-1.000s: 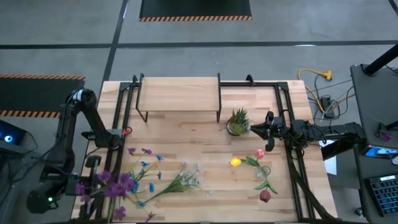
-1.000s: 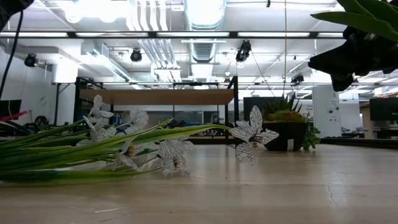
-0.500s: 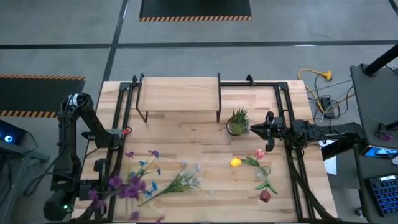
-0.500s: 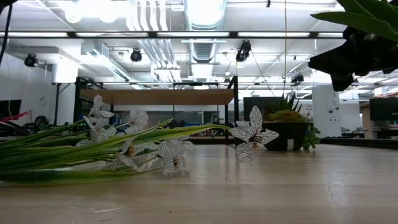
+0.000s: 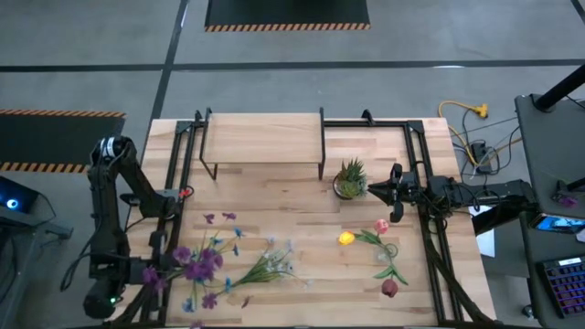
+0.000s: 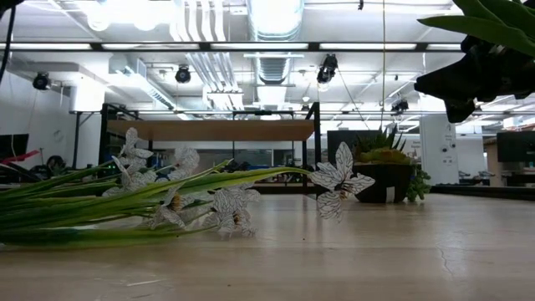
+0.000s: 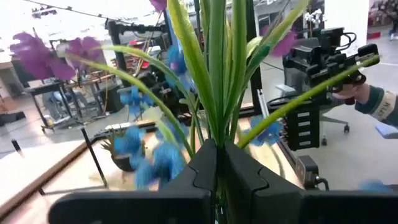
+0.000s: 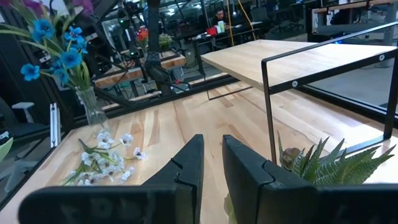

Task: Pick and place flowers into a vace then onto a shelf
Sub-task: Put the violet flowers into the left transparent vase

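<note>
Left gripper (image 7: 214,168) is fully closed on a bunch of blue and purple flowers (image 5: 196,270), stems pinched between its fingers and blooms fanning out above the near-left part of the desk (image 5: 302,206). In the right wrist view the bunch appears to stand in a clear vase (image 8: 93,109); whether the stems are properly seated cannot be confirmed. White flowers (image 5: 270,265) lie flat on the desk just beside the held bunch. Red, pink and yellow stems (image 5: 379,251) stand in a clear vase further right. The shelf (image 5: 263,137) stands at the far side, bare on top. Right gripper (image 8: 208,165) waits near the potted plant (image 5: 350,178), its fingers nearly closed with nothing between them.

Risks noted:
- The grip sits low on thin stems; a stem could slip or splay.
- Dragging blooms could catch the white flowers.
- The vase looks light; a sideways pull on the stems could tip it.
</note>
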